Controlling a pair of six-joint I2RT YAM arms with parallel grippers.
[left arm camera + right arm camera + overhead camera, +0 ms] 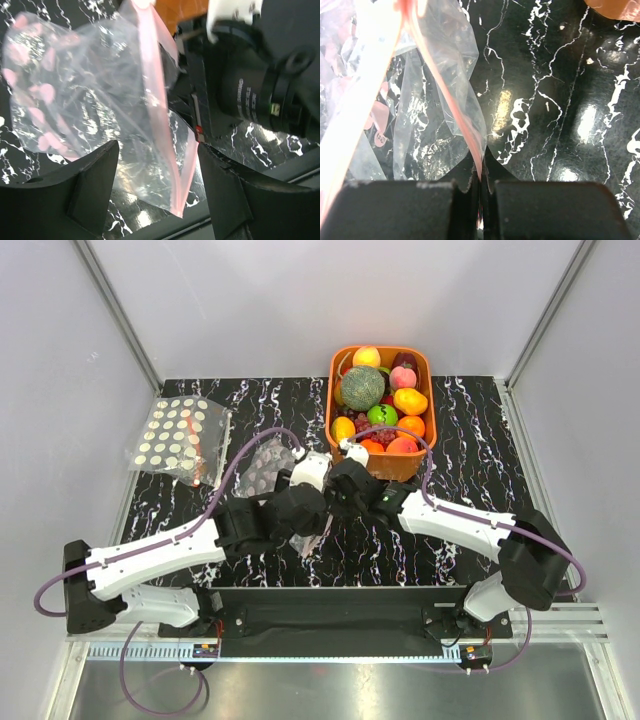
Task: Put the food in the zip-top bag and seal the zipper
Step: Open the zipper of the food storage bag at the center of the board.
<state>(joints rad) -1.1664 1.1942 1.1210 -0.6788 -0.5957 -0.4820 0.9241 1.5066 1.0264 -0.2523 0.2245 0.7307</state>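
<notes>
Clear crinkly plastic with pale pink dots marks the zip-top bag (262, 472). It lies on the black marbled table (470, 470), left of centre and partly under the two wrists. In the left wrist view, observe that the zipper (155, 100), a thin pink strip, runs down the bag's mouth edge. Through the film you see only the table pattern.

Check the left gripper (157, 187): its jaws stand wide apart, with the lower corner of the mouth edge lying between them. You cannot tell from this view whether either finger touches the plastic.

Check the right gripper (481, 200): its jaws are pressed together on the strip, pinching it partway along one side of the bag's mouth. The film fans out to the left of this pinch.

Note the orange basket (331, 415) at the far side of the table, just beyond the wrists. It holds the food: a grey-green melon (362, 387) with yellow, orange, green, pink and red pieces.

A second clear bag with cream-white dots (178, 438) lies well apart at the far left.
</notes>
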